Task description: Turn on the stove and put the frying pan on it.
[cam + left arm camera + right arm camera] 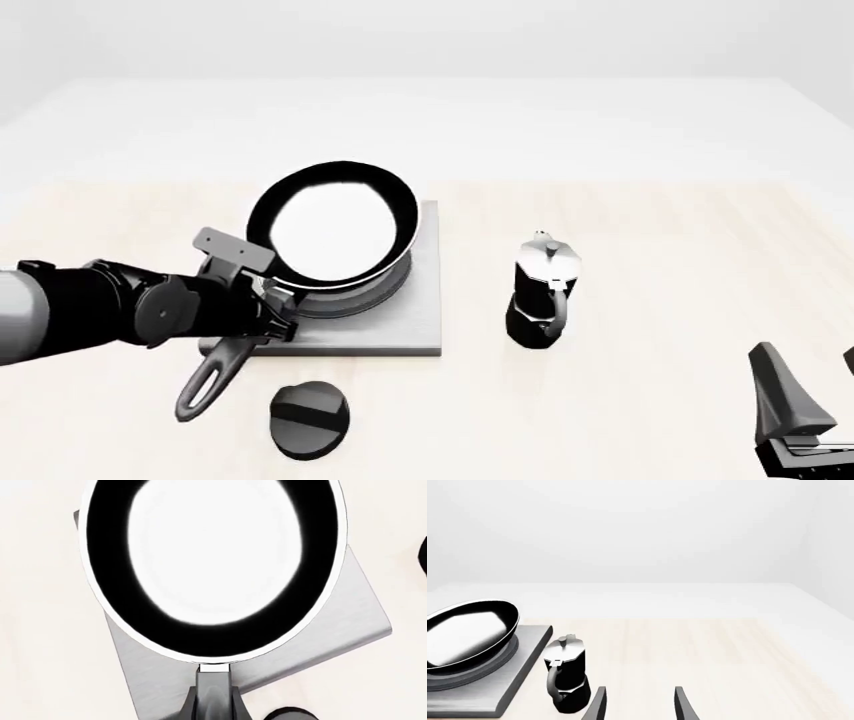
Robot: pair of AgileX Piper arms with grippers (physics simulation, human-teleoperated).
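Observation:
The frying pan (331,225) is glossy black with a thin light rim. It is tilted over the silver rings of the grey stove (416,330), its far rim higher. My left gripper (262,305) is shut on the pan's long handle (211,378) close to the bowl. In the left wrist view the pan (213,565) covers most of the stove (340,630), and my fingers (190,705) flank the handle. The black oval knob (308,418) lies in front of the stove. My right gripper (814,395) is open and empty at the near right, also in its wrist view (640,707).
A black-and-silver moka pot (542,292) stands right of the stove; in the right wrist view it (566,675) is just ahead and left of my right fingers. The pan (467,637) and stove (514,680) show at that view's left.

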